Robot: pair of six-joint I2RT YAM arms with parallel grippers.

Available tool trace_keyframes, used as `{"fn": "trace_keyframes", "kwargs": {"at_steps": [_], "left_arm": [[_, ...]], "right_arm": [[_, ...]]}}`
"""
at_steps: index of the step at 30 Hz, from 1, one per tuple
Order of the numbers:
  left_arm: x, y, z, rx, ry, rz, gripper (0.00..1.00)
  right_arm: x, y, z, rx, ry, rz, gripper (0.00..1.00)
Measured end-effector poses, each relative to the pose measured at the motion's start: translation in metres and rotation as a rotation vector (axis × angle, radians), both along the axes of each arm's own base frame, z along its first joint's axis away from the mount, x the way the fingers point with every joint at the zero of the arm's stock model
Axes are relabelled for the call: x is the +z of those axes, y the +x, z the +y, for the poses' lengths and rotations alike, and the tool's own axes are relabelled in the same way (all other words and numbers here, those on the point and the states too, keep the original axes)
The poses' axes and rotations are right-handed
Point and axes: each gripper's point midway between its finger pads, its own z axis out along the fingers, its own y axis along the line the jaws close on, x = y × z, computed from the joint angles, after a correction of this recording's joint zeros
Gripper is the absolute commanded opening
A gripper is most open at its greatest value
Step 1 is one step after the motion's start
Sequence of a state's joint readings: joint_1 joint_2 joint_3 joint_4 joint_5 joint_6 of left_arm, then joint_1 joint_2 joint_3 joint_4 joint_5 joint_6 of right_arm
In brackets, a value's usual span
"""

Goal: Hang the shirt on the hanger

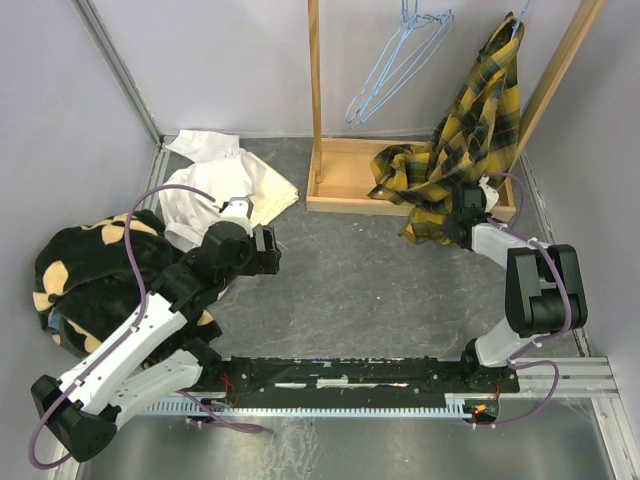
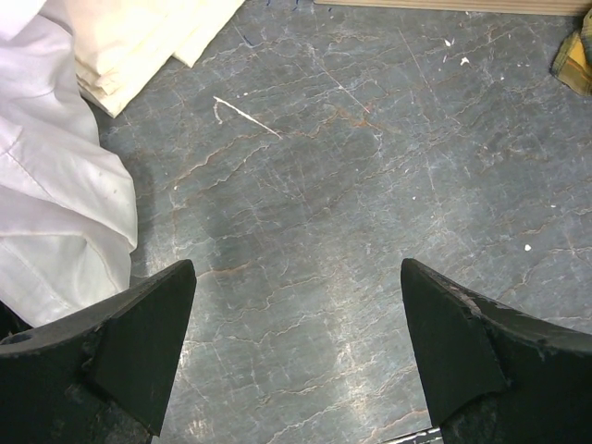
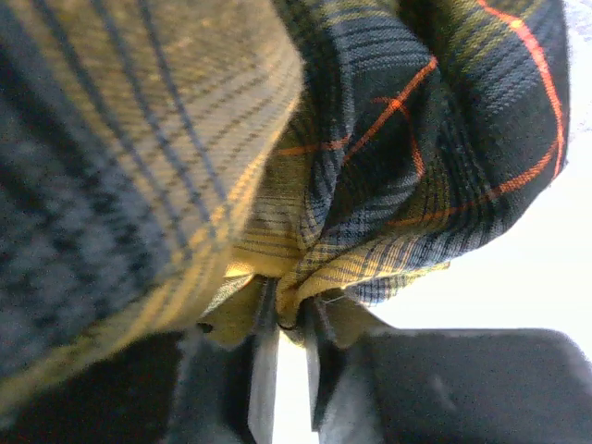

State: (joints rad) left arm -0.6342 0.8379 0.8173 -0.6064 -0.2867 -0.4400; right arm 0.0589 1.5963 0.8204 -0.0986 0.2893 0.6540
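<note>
The yellow and black plaid shirt (image 1: pixel 470 130) hangs from the top right of the wooden rack. Its lower part is bunched on the rack's base. A bit of light-blue wire (image 1: pixel 520 14) shows at the shirt's top. Light-blue wire hangers (image 1: pixel 400 60) hang bare from the rack's top middle. My right gripper (image 1: pixel 468 208) is at the shirt's lower edge. In the right wrist view it (image 3: pixel 289 324) is shut on a fold of the plaid shirt (image 3: pixel 370 139). My left gripper (image 1: pixel 270 250) is open and empty above the bare grey table (image 2: pixel 324 166), fingers (image 2: pixel 148 333) wide apart.
A white garment (image 1: pixel 215 185) on a cream cloth (image 1: pixel 275 195) lies at the back left; it also shows in the left wrist view (image 2: pixel 55 203). A black fleece with tan patches (image 1: pixel 90 270) lies at the left. The wooden rack base (image 1: pixel 345 180) and posts (image 1: pixel 314 80) stand at the back.
</note>
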Motion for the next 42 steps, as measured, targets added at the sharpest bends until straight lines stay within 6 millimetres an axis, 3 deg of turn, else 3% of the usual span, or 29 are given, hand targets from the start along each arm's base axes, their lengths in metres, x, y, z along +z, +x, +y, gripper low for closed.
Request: {"fn": "trace_keyframes", "kwargs": {"at_steps": [4, 10, 14, 19, 23, 25, 27, 31, 34, 36, 39, 42], "left_arm": [[-0.003, 0.001, -0.001, -0.004, 0.001, 0.007, 0.96], [-0.006, 0.002, -0.003, -0.006, 0.006, 0.015, 0.96], [-0.005, 0.001, -0.002, -0.005, 0.004, 0.012, 0.96], [-0.005, 0.002, -0.002, -0.002, 0.006, 0.011, 0.96], [-0.005, 0.002, -0.001, 0.000, 0.007, 0.010, 0.96], [-0.004, 0.002, -0.001, 0.000, 0.006, 0.008, 0.96], [-0.003, 0.002, -0.001, 0.001, 0.004, 0.004, 0.96], [0.001, 0.001, 0.000, 0.002, -0.005, -0.009, 0.97], [0.003, 0.000, 0.001, 0.002, -0.011, -0.017, 0.97], [0.004, 0.000, 0.000, 0.001, -0.012, -0.018, 0.97], [0.002, 0.000, 0.000, 0.000, -0.008, -0.011, 0.97], [-0.001, 0.001, -0.001, -0.001, -0.004, -0.004, 0.97]], "right_arm": [[0.002, 0.005, 0.017, 0.035, 0.062, -0.023, 0.02], [0.019, 0.033, 0.064, 0.162, 0.182, -0.107, 0.00], [0.048, 0.074, 0.089, 0.225, 0.247, -0.184, 0.00], [0.107, 0.150, 0.118, 0.293, 0.342, -0.346, 0.00], [0.147, 0.199, 0.137, 0.344, 0.411, -0.482, 0.01], [0.153, 0.215, 0.143, 0.357, 0.433, -0.518, 0.10], [0.146, 0.223, 0.145, 0.358, 0.442, -0.519, 0.23], [0.106, 0.211, 0.140, 0.325, 0.432, -0.452, 0.50], [0.062, 0.180, 0.126, 0.269, 0.395, -0.367, 0.63], [0.035, 0.148, 0.111, 0.215, 0.348, -0.296, 0.69], [0.047, 0.121, 0.090, 0.159, 0.277, -0.316, 0.76], [0.083, 0.093, 0.068, 0.110, 0.195, -0.381, 0.78]]}}
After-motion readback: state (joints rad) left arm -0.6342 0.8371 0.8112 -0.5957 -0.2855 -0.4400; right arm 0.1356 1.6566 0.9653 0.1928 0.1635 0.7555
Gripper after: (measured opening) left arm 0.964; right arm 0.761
